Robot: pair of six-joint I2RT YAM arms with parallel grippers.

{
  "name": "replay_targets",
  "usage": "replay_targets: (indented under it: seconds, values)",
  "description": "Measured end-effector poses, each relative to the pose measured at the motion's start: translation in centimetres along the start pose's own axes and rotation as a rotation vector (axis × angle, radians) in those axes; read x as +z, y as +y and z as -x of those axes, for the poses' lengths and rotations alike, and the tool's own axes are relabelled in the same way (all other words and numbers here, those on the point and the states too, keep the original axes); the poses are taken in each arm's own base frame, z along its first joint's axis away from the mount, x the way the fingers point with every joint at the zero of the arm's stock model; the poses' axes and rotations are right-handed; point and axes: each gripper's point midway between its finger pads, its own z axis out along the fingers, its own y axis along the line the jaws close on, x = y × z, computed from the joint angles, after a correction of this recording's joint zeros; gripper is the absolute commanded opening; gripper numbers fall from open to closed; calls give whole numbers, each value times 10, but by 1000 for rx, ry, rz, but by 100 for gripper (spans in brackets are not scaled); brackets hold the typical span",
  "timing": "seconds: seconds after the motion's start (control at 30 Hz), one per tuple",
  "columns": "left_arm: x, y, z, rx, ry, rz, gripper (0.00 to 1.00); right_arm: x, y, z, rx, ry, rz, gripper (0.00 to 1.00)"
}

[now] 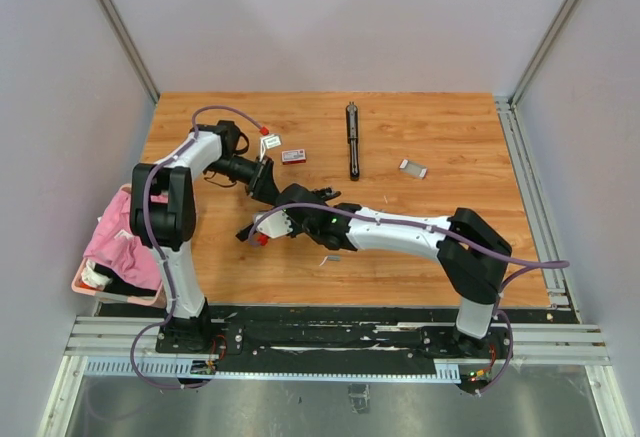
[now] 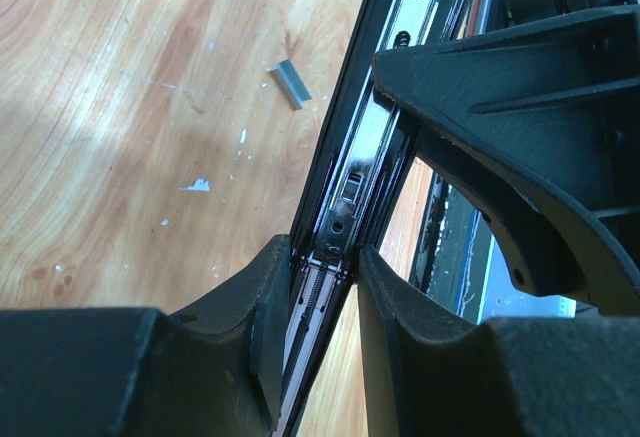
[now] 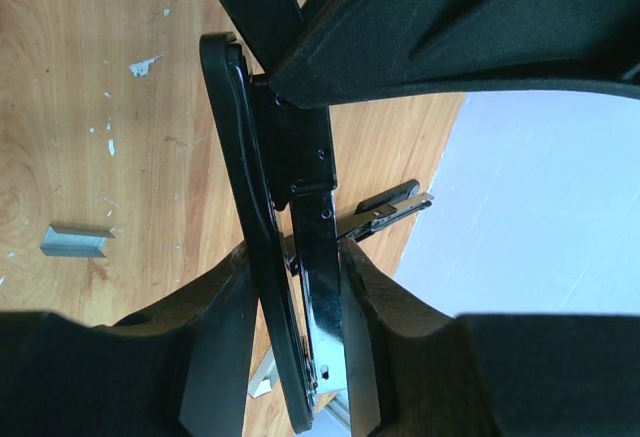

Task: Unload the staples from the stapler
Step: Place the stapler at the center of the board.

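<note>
From above, we see our left hand [image 1: 270, 192] and right hand [image 1: 292, 200] close together over the wooden desk [image 1: 413, 285]. Left wrist: that hand pinches the black-and-chrome metal stapler [image 2: 350, 197]; a short silvery-grey staple strip [image 2: 290, 85] lies on the desk nearby. Right wrist: the right hand clamps the stapler too.

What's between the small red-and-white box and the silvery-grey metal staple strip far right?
In the top view, a long black bar-shaped stapler lies between box and strip.
</note>
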Motion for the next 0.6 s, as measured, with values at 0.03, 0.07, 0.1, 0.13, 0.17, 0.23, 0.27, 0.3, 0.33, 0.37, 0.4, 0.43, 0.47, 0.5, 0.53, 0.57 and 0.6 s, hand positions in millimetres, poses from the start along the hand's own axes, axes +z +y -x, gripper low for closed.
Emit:
replay_targets:
  seconds: [0.03, 0.07, 0.1, 0.13, 0.17, 0.23, 0.27, 0.3, 0.33, 0.37, 0.4, 0.43, 0.47, 0.5, 0.53, 0.57, 0.6]
  values:
    - [0, 2, -1, -9, 7, 7, 0, 2, 2, -1, 5, 5, 1, 35]
    - [0, 4, -1, -20, 15, 15, 0, 4, 3, 0, 9, 7, 1, 35]
    - [-1, 6, -1, -30, 22, 26, 0, 6, 3, 0, 14, 8, -1, 35]
    - [-1, 7, -1, -41, 28, 36, 0, 7, 3, 0, 20, 8, -1, 34]
    - [-1, 8, -1, -56, 35, 50, 0, 8, 3, 0, 27, 9, -2, 34]
    - [-1, 12, -1, -82, 45, 83, 0, 10, 5, -1, 37, 16, 0, 34]
    - [-1, 13, -1, -91, 52, 103, 0, 11, 6, -2, 41, 18, 4, 34]
    - [-1, 14, 0, -95, 56, 124, 0, 12, 7, -3, 46, 22, 7, 34]
    - [-1, 15, 1, -94, 59, 146, 0, 13, 8, -3, 48, 24, 8, 35]
    - [-2, 15, 2, -94, 60, 168, 0, 14, 9, -3, 51, 25, 9, 35]
    - [-3, 15, 4, -91, 59, 186, 0, 14, 8, -4, 53, 26, 8, 35]
    - [-3, 14, 5, -91, 57, 198, 0, 14, 8, -4, 56, 27, 4, 36]
    - [-4, 14, 7, -94, 53, 210, 0, 14, 6, -4, 58, 30, 0, 36]
    - [-4, 14, 8, -97, 47, 223, 0, 14, 6, -5, 60, 30, -3, 37]
    - [-4, 15, 8, -103, 41, 232, 0, 14, 5, -5, 62, 32, -4, 37]
    - [-3, 15, 7, -108, 34, 244, 0, 15, 5, -6, 63, 33, -4, 37]
    - [-2, 16, 6, -112, 27, 258, 0, 17, 6, -7, 64, 35, -5, 37]
